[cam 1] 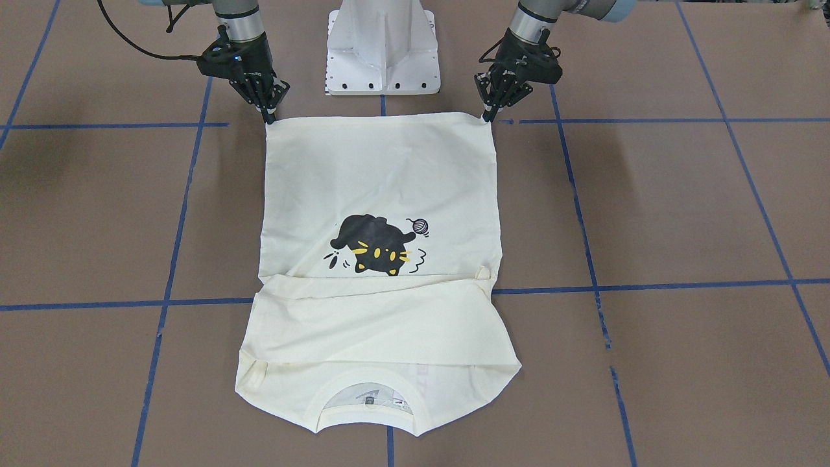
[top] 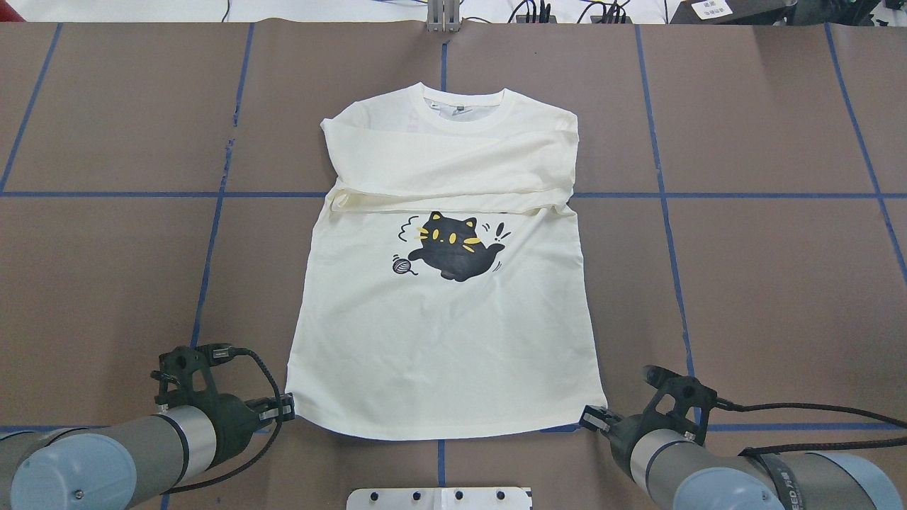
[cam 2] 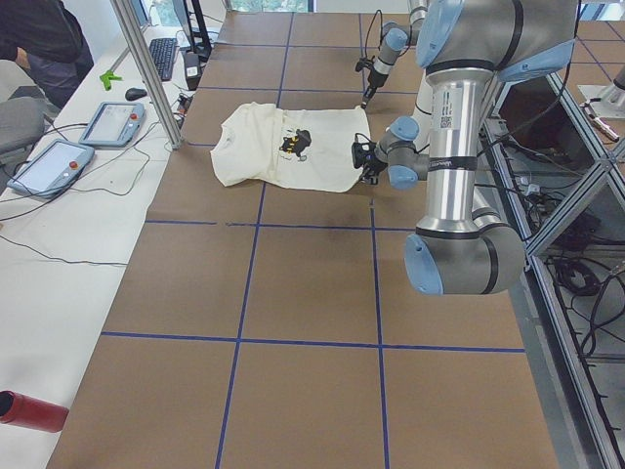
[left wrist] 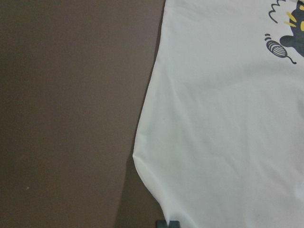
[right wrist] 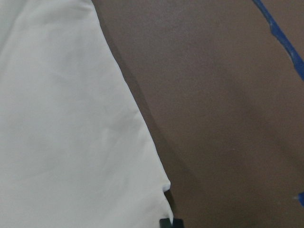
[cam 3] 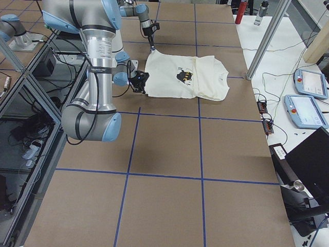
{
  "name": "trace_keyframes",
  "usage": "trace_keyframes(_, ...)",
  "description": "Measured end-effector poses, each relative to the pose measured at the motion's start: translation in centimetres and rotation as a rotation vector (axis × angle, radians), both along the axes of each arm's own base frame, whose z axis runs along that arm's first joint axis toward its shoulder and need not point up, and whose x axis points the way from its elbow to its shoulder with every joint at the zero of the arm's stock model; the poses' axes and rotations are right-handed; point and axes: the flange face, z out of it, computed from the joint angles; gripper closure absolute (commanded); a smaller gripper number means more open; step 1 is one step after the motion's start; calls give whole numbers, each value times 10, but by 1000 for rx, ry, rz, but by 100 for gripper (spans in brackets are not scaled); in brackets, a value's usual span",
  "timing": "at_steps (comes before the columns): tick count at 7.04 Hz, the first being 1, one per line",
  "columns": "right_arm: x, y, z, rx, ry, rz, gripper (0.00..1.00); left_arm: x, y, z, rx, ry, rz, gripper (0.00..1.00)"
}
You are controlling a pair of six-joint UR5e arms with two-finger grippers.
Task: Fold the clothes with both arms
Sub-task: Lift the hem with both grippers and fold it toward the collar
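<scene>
Nearest in the overhead view, the left gripper and the right gripper each pinch one hem corner of the shirt lying flat on the table, and in the front-facing view its long axis runs from both, equally far, straight toward the camera to the collar.

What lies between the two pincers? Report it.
The shirt hem stretches straight from right pincer to left pincer, a corner at each; the front-facing view shows it.

Wrist views: each end effector only a sliver at the bottom edge: left end effector, right end effector; grip on shirt unclear. Cat print cropped. Neck label unreadable.
</scene>
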Motion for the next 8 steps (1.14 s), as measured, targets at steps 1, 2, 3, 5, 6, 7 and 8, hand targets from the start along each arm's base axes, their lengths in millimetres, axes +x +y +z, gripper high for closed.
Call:
trace_keyframes(1,21,-1,-26,1,1,-1,100,-20,5,-27,-13,-12,26,100)
trace_keyframes(2,44,1,-52,2,-4,-7,100,-47,11,-60,-33,-24,61,100)
trace_keyframes(3,68,5,-75,-1,-14,-19,100,-74,17,-85,-49,-23,91,100)
trace_keyframes(5,109,13,-110,-12,-29,-49,100,-110,25,-113,-72,-14,129,100)
trace_keyframes(6,124,14,-121,-14,-41,-55,100,-125,26,-122,-89,-17,148,100)
trace_keyframes(7,134,11,-127,-11,-47,-52,100,-136,22,-126,-101,-26,151,100)
trace_keyframes(8,139,3,-131,-7,-51,-51,100,-144,13,-128,-89,-32,150,100)
